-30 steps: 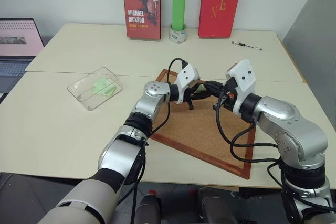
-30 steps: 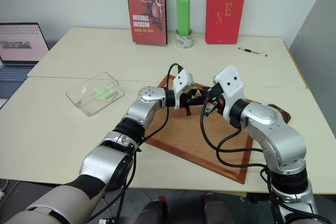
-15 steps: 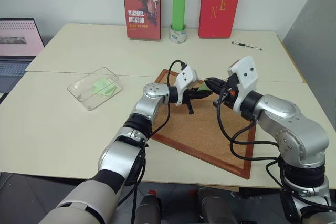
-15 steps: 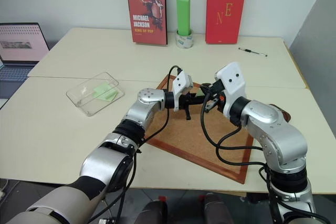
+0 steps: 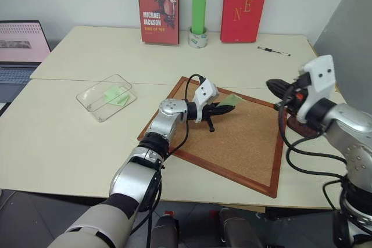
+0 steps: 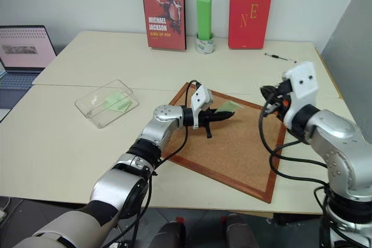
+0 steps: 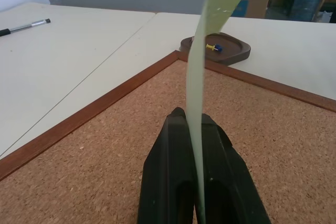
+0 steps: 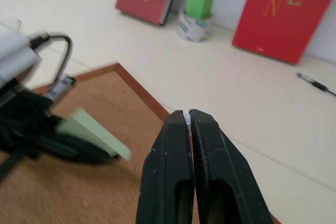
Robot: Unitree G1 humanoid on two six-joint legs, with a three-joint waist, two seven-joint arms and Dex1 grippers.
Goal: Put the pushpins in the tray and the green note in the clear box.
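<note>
A: How much room is there around the cork board (image 5: pixel 232 137)?

B: Plenty. It lies skewed on the pale table (image 5: pixel 64 137), one corner pointing toward the books, its near corner close to the table's front edge. The stretch of table between it and the clear box (image 5: pixel 106 97) is bare. Along the far edge stand two red books (image 5: pixel 157 5), a green block (image 5: pixel 198 11) on a roll of tape (image 5: pixel 197 38), and a pen (image 5: pixel 273 50) off to the right.

A: And the green note?

B: One green note (image 5: pixel 231 101) is pinched edge-on in the left gripper (image 5: pixel 224 108), whose fingers are clenched on it above the board. It is a pale green slip, bowed, its free end sticking out past the fingertips. Another pale green slip (image 5: pixel 116 96) lies flat inside the clear box, at the left of the table.

A: The right gripper?

B: The right gripper (image 5: pixel 274 87) hangs over the board's right edge, fingers pressed together on nothing I can see.

A: The pushpins?

B: The pushpins (image 7: pixel 212 48), yellow and blue, lie in the dark brown tray (image 7: pixel 220 49), just beyond the board's right side
</note>
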